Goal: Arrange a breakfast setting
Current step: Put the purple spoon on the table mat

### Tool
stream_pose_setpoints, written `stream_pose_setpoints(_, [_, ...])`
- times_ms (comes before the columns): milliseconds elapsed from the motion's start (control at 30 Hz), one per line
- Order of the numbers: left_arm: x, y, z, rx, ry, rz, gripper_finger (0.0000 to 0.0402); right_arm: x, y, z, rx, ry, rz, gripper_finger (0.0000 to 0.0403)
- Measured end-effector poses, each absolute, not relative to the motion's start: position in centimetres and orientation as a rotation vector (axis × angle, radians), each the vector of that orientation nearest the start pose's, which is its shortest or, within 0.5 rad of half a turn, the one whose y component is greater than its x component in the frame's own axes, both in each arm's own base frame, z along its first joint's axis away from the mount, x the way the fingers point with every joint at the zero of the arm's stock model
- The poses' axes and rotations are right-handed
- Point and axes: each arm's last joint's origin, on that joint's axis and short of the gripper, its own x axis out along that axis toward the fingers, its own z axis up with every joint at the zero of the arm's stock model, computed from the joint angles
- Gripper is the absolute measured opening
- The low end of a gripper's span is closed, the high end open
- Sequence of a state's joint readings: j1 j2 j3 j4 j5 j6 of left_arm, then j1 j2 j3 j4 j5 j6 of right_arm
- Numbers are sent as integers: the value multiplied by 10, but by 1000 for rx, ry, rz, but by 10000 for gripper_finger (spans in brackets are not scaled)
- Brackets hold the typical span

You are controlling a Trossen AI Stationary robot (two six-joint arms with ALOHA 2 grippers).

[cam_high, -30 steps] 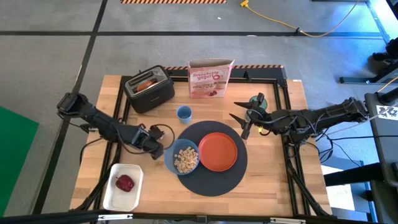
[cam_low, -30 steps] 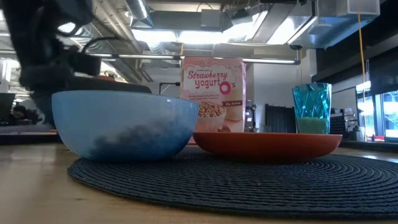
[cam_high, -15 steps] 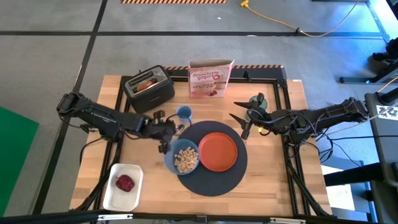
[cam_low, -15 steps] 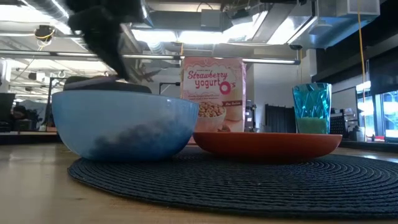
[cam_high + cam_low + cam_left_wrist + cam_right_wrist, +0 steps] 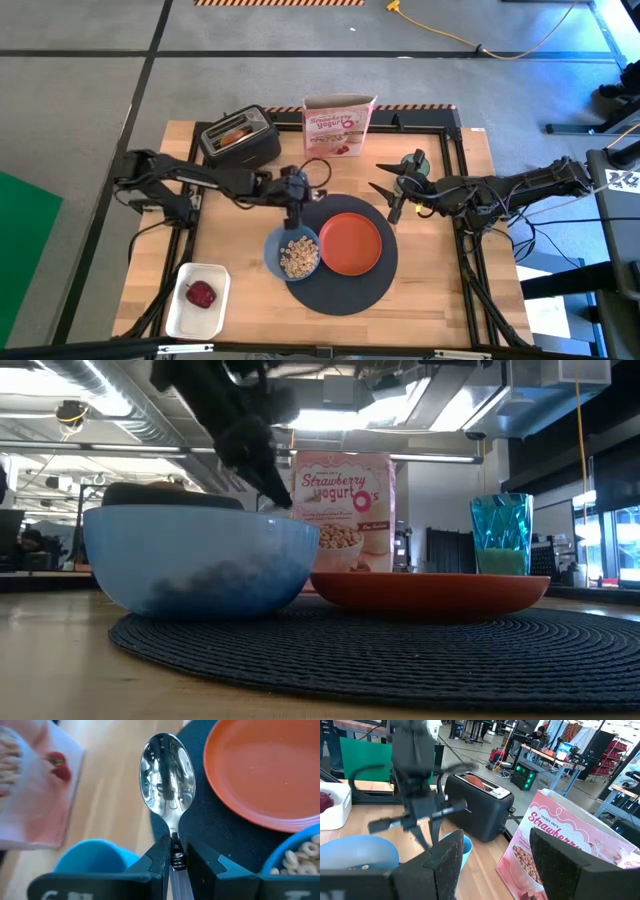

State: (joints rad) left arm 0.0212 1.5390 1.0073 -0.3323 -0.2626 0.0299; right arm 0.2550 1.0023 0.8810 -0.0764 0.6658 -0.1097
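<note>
A round dark-grey mat (image 5: 345,285) holds an orange plate (image 5: 350,243) and a blue bowl (image 5: 295,255) of cereal. My left gripper (image 5: 299,203) is above the mat's far left edge, over the small blue cup (image 5: 92,860), and is shut on a metal spoon (image 5: 167,770). My right gripper (image 5: 385,190) is open and empty just right of the mat's far side, beside the translucent green cup (image 5: 413,163), which stands on the table. A red apple (image 5: 202,293) lies in a white tray. Toast (image 5: 235,135) sticks out of the black toaster. My left gripper pinches the spoon's handle (image 5: 174,856) between its two fingers, just behind the spoon's bowl. The fingers lie along the handle and slant down toward the table's right. The spoon's bowl (image 5: 167,770) juts out beyond the fingertips, hollow side up, clear of the mat.
The black toaster (image 5: 240,145) and a pink cereal box (image 5: 338,125) stand along the far edge. The white tray (image 5: 198,300) sits at the near left corner. Black frame rails run along the table's left, far and right sides.
My left gripper has gone from the left of the blue bowl toward the table's far edge and to the right, rising, and now hangs over the small blue cup. My right arm has kept still.
</note>
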Motion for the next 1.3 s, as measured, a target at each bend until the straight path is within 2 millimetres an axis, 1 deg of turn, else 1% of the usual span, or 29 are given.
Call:
stream_pose_setpoints(133, [328,14,202,139,886,245,48,214,37,338,-197,202,-400,218])
stream_pose_setpoints(233, [333,15,193,135,899,248,48,214,37,337,-200,207,-399,218])
stream_pose_setpoints(433, [342,18,182,80,864,278,48,214,37,337,-200,207,-399,218])
stream_pose_setpoints(500, [344,19,178,63,863,258,48,214,37,338,-200,207,-399,218])
stream_pose_setpoints(733, [347,28,166,-26,890,278,48,214,37,337,-200,208,-399,218])
stream_pose_setpoints(900, [352,28,155,-78,892,257,48,214,37,336,-206,221,-396,218])
stream_pose_setpoints(1067, [354,29,146,-91,909,263,48,214,37,335,-207,231,-395,218])
stream_pose_setpoints(1200, [355,35,147,-141,888,299,50,214,37,335,-208,236,-395,218])
stream_pose_setpoints(1300, [354,37,147,-153,890,307,64,214,37,335,-206,235,-395,218])
